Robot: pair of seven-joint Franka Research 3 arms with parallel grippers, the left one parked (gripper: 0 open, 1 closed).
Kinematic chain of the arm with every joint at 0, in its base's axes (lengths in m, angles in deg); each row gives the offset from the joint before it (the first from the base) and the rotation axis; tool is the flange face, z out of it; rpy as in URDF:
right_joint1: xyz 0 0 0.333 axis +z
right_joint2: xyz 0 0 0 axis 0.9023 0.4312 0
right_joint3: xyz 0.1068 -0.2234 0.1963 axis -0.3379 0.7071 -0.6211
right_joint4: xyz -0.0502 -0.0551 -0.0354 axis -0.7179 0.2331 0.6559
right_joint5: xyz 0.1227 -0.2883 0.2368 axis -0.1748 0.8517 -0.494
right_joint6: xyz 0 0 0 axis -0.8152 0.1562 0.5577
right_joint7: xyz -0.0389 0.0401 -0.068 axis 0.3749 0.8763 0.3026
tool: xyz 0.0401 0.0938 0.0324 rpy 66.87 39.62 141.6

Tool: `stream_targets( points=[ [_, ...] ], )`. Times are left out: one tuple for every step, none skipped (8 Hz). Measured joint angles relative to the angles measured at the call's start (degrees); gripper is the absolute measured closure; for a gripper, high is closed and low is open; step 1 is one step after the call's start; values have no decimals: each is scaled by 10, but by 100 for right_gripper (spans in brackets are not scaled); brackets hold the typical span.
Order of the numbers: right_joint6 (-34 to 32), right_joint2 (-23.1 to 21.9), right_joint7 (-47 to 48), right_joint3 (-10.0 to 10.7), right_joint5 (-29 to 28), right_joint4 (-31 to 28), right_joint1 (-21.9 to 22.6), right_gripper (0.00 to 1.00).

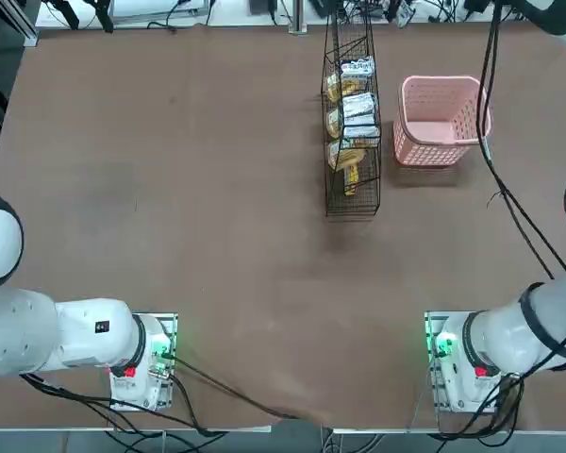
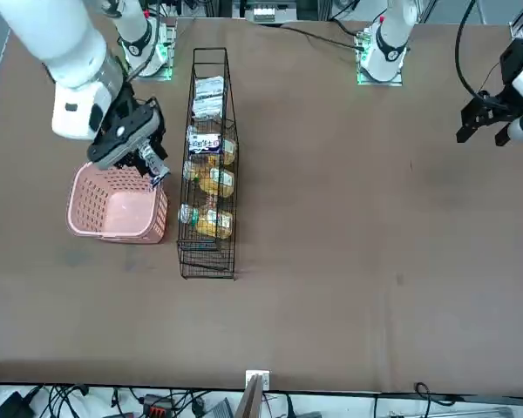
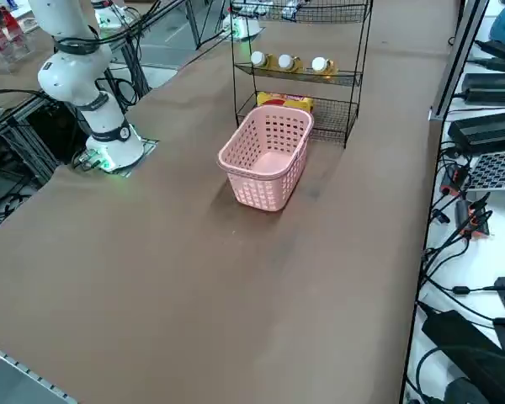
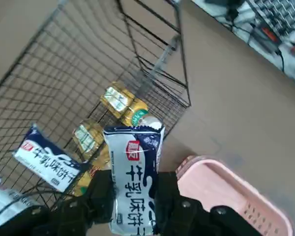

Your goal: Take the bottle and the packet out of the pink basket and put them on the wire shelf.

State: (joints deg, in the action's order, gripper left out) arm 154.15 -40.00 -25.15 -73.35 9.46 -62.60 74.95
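My right gripper [image 4: 135,199] is shut on the packet [image 4: 135,157], a white one with dark print, held upright between the dark fingers. In the front view the gripper [image 2: 144,157] hangs with the packet [image 2: 158,174] above the far right corner of the pink basket [image 2: 161,218], right beside the wire shelf [image 2: 209,165]. The basket [image 3: 252,164] shows nothing inside. Amber bottles with white caps [image 3: 284,61] lie on a shelf tier; which one is the task's bottle I cannot tell. The gripper is not visible in the top or right side view.
The shelf [image 1: 351,123] also carries other white packets [image 1: 358,106] and a yellow packet [image 3: 282,101]. A black cable [image 1: 491,113] hangs over the basket's [image 1: 441,83] right side. Cables and devices [image 3: 488,126] line the table's edge.
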Motion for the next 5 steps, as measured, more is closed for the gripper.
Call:
stream_targets(
  points=[
    [0,0,-27,-7,1,3,0,56],
    [0,2,-59,-17,13,10,-1,56],
    [0,6,-80,-36,43,18,-1,56],
    [1,10,-86,-57,69,22,-1,56],
    [2,13,-98,-68,80,23,0,56]
  ],
)
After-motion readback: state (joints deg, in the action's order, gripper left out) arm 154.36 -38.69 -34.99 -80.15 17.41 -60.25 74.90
